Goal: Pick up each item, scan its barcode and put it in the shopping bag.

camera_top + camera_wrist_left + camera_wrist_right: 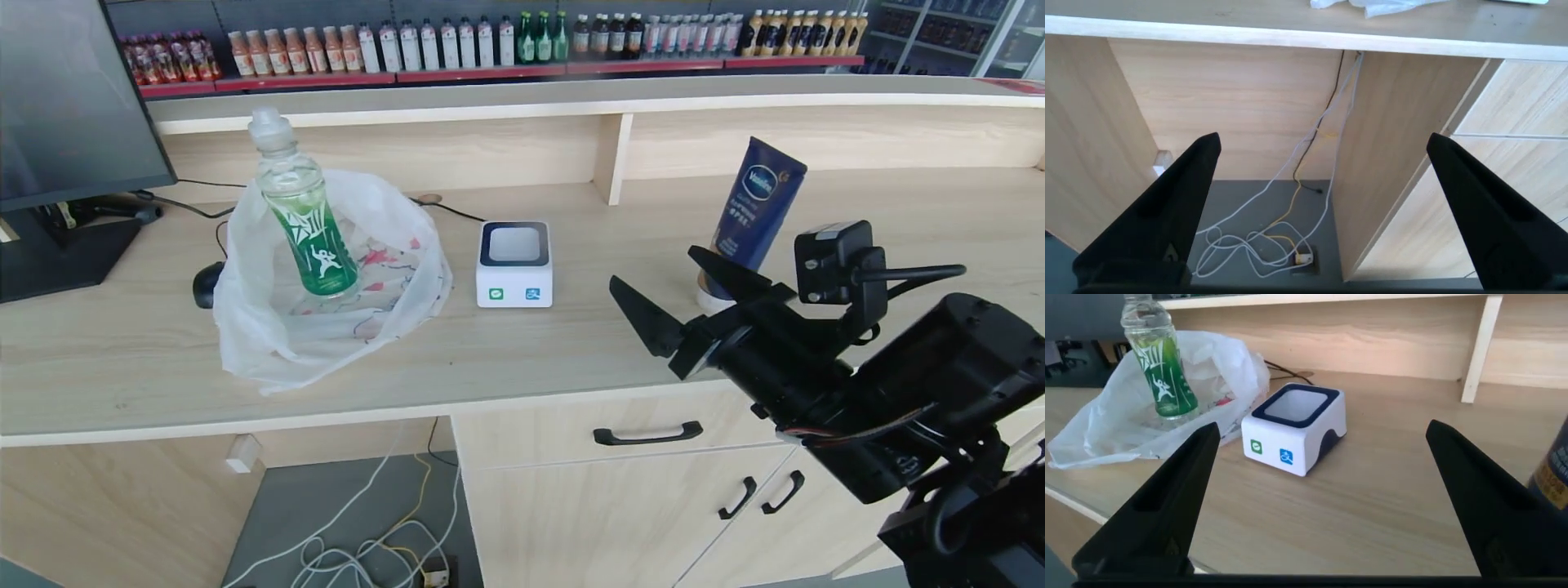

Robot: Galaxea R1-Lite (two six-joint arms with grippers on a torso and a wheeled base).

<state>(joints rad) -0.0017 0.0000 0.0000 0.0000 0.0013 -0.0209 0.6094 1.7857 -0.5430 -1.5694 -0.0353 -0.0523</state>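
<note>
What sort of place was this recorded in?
Probably a shop checkout, perhaps a mock one: bottled drinks on shelves behind, a scanner on the wooden counter, and a plastic shopping bag with a green bottle in it.

The right hand hangs with its fingers wide apart over a bare bit of surface, between the white scanner and the blue tube. The tube stands just beside the hand. The bag with the tall bottle blocks the left side. A wooden wall closes the back.
</note>
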